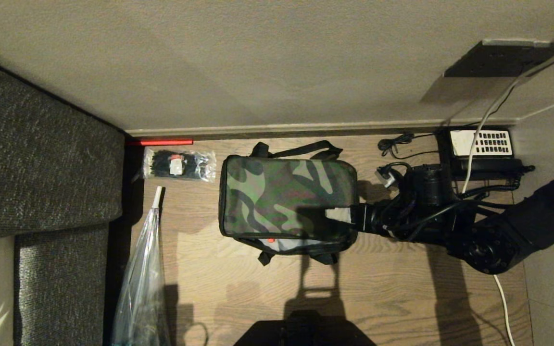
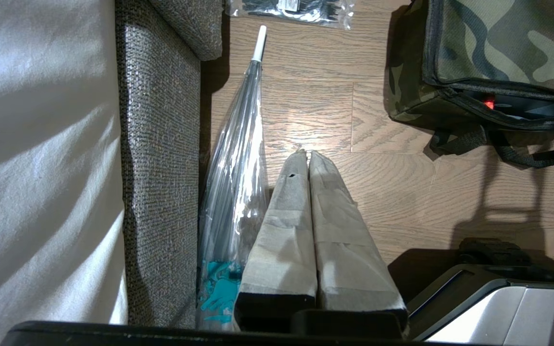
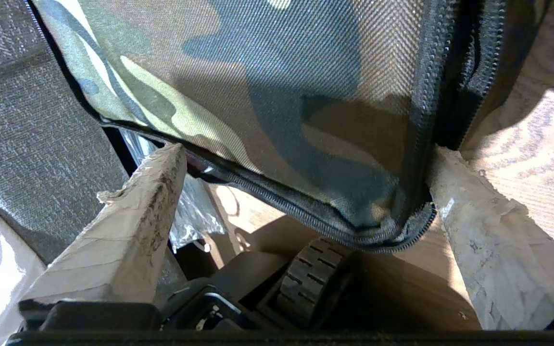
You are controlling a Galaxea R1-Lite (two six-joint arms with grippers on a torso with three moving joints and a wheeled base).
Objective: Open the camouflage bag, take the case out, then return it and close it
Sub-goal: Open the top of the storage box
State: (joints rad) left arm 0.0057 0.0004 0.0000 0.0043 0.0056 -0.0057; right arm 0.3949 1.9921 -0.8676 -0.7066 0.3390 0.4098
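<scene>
The boxy green, grey and black camouflage bag point(image 1: 288, 197) lies on the wooden floor point(image 1: 402, 288), lid down, zip partly undone. The right gripper point(image 3: 306, 178) straddles its corner, fingers released. The left gripper point(image 2: 306, 158) is clenched, empty. Opening is barely begun; the case is unseen.

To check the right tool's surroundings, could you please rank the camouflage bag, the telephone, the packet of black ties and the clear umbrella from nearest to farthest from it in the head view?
From the right tool:
1. Camouflage bag, at the tool, its corner between the fingers.
2. Telephone, by the wall behind the arm.
3. Packet of black ties, beyond the bag's far end.
4. Clear umbrella, beside the sofa; close to the packet's rank.
</scene>
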